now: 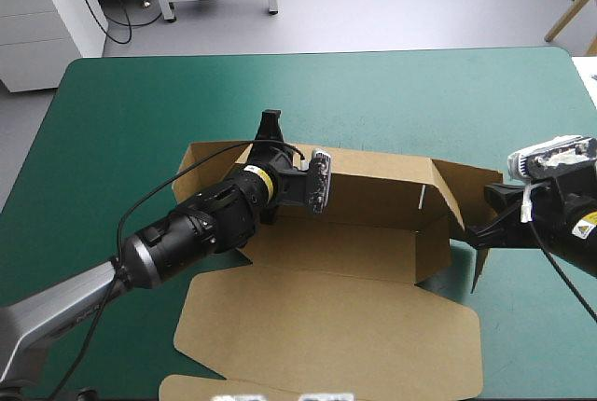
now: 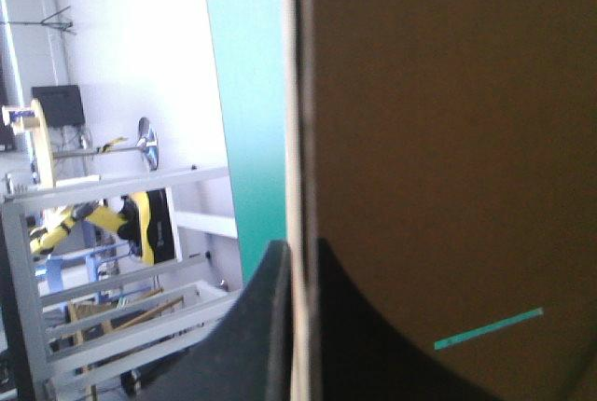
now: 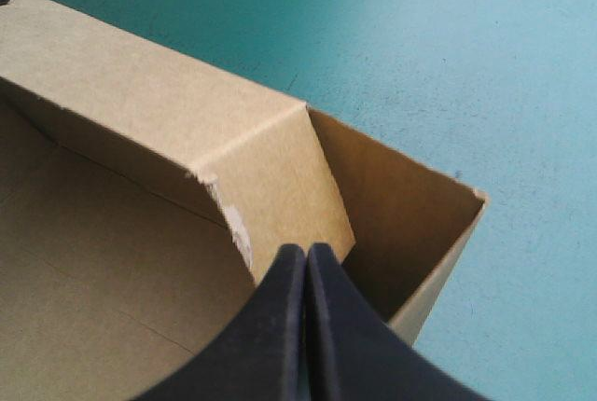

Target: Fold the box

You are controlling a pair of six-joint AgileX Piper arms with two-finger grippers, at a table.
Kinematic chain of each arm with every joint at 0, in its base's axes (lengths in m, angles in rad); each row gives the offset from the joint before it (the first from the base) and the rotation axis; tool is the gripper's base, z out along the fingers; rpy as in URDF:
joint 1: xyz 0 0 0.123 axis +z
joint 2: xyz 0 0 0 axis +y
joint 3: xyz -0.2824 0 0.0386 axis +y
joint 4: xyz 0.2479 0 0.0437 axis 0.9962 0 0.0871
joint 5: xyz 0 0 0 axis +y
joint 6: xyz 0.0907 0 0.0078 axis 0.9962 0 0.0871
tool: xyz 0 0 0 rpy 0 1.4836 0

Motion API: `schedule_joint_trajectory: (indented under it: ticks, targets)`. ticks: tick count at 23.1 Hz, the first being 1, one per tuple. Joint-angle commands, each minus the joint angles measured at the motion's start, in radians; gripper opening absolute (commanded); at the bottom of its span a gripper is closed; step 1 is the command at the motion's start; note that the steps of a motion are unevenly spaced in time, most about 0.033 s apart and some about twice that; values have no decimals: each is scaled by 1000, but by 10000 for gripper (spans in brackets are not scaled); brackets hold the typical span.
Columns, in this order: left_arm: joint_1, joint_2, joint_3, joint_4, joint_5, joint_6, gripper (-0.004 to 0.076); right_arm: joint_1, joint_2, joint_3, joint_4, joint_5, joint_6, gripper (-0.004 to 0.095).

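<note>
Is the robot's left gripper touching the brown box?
Touching. In the left wrist view, the edge of the box wall runs straight down between the two black fingers of the left gripper, which are pinched shut on it.

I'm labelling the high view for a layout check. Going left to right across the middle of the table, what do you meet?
teal-green cover → left end effector on the box at its far wall → slit in that wall → right end effector at the right end of the box.
</note>
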Motion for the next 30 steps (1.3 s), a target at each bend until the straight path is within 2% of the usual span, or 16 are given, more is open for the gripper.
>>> schedule_joint_trajectory:
  ticks: [1, 9, 12, 13, 15, 16, 17, 18, 20, 26, 30]
  targets:
    - [-4, -10, -16, 93, 87, -104, -8, -3, -7, -32, 29, -53, 0, -19]
    - [-36, -10, -3, 105, 85, -118, -8, -3, -7, -45, 23, -53, 0, -10]
    - [-71, -10, 24, 121, 90, -136, -8, -3, -7, -87, 4, -53, 16, 71]
    - [-84, -10, 35, 134, 92, -156, -8, -3, -7, -104, -4, -49, 25, 114]
    - [-124, -10, 73, 238, 100, -273, -8, -3, -5, -152, -34, -31, 33, 280]
    - [-140, -10, 94, 294, 100, -338, -8, -3, -5, -178, -58, -26, 69, 414]
    - [-144, -10, 103, 295, 100, -354, -8, -3, -5, -192, -67, -25, 82, 488]
    - [-149, -9, 113, 290, 97, -370, -8, -3, -5, -206, -87, -25, 105, 605]
    - [-149, -9, 135, 284, 94, -370, -8, -3, 7, -221, -117, -15, 128, 707]
    - [-149, -9, 162, 281, 93, -403, -8, -3, 163, -295, -140, 24, 185, 713]
    - [-149, -9, 162, 283, 83, -403, -8, -3, 320, -415, -140, 53, 210, 713]
